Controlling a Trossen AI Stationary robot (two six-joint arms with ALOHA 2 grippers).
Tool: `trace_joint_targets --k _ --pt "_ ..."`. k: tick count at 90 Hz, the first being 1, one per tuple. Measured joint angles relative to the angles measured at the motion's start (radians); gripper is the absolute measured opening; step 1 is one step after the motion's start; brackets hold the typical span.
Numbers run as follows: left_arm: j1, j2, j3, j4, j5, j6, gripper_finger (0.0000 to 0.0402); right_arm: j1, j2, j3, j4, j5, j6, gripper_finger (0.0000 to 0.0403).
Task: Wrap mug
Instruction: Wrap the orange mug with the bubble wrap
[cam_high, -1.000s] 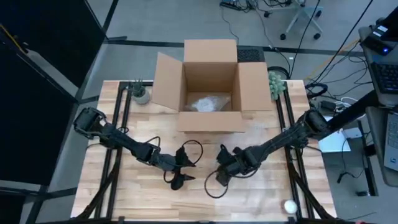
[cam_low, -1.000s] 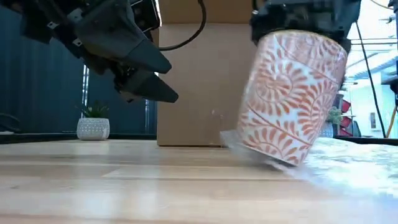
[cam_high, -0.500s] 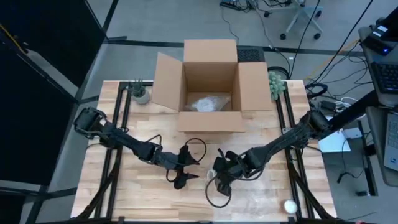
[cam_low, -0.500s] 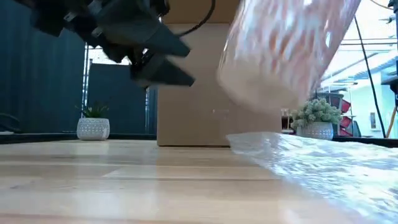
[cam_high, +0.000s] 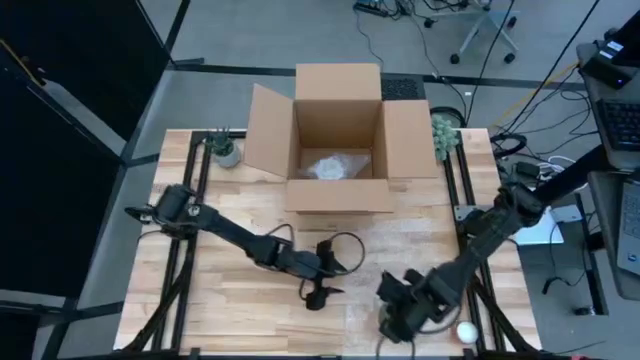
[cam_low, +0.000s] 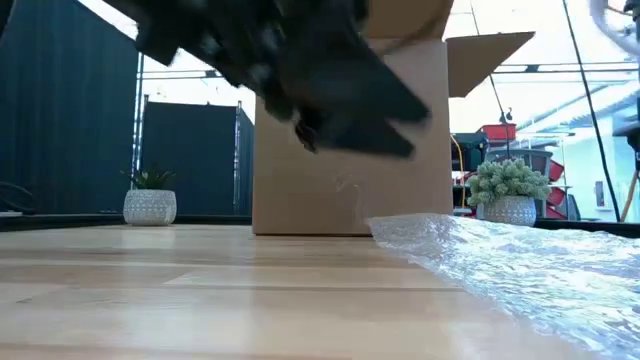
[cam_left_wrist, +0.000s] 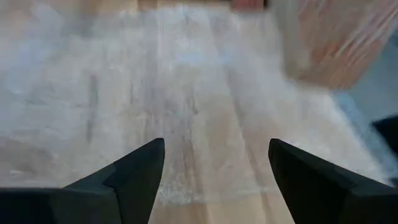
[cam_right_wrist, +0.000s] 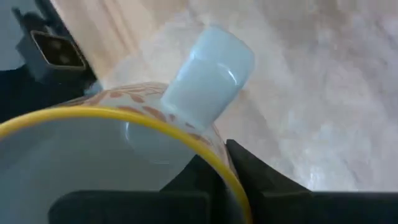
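Note:
The mug (cam_right_wrist: 143, 124) has an orange leaf pattern, a yellow rim and a pale blue handle (cam_right_wrist: 208, 74). My right gripper (cam_high: 398, 318) is shut on it near the table's near edge, right of centre. The mug also shows blurred in the left wrist view (cam_left_wrist: 329, 37). A sheet of clear bubble wrap (cam_low: 520, 265) lies flat on the wood. My left gripper (cam_high: 320, 290) hangs open over the bubble wrap (cam_left_wrist: 124, 74), left of the mug, with nothing between its fingers. My right gripper holds the mug by its yellow rim (cam_right_wrist: 214, 158), right beside the handle. One finger is inside the mug and the other finger (cam_right_wrist: 261, 180) is outside against the wall. The mug is tilted; whether its bottom touches the table does not show.
An open cardboard box (cam_high: 338, 140) with wrap inside stands at the table's far middle. Small potted plants stand at the far left (cam_high: 226, 150) and far right (cam_high: 443, 133). A white ball (cam_high: 465, 330) lies near the right front corner.
My right gripper has lifted the mug off the table, out of the low view, and carried it toward the near edge and to the right. My left gripper has moved toward the table's right, staying open. The bubble wrap stays on the table.

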Motion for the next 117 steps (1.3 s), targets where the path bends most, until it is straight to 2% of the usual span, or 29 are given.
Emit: trace_joint_targets --k 11,30,39,54,69,89,104,117 --pt "0.038 0.075 0.076 -0.081 0.000 0.004 0.0273 0.041 0.014 0.000 -0.004 0.027 0.092 0.0008" --pt "0.087 0.081 0.125 -0.344 0.016 -0.035 0.0273 0.083 0.099 0.000 -0.026 -0.011 0.157 0.0008" --pt "0.081 0.063 0.132 -0.464 0.019 -0.038 0.0273 0.082 0.136 0.001 -0.053 -0.064 0.148 0.0009" --pt "0.041 0.057 0.135 -0.597 0.019 -0.061 0.0273 0.059 0.147 0.006 -0.120 -0.062 0.125 0.0009" --pt "-0.022 0.059 0.132 -0.633 0.004 -0.135 0.0273 -0.006 0.148 0.005 -0.182 -0.067 0.017 0.0009" --pt "-0.088 0.059 0.137 -0.621 0.000 -0.210 0.0273 -0.121 0.149 0.003 -0.192 0.025 -0.218 0.0009" --pt "-0.109 -0.038 0.129 -0.729 -0.054 -0.211 0.0273 -0.182 0.150 0.011 -0.170 0.031 -0.375 0.0009" --pt "-0.095 -0.179 0.135 -0.747 -0.167 -0.189 0.0273 -0.183 0.152 0.024 -0.154 0.046 -0.455 0.0009"
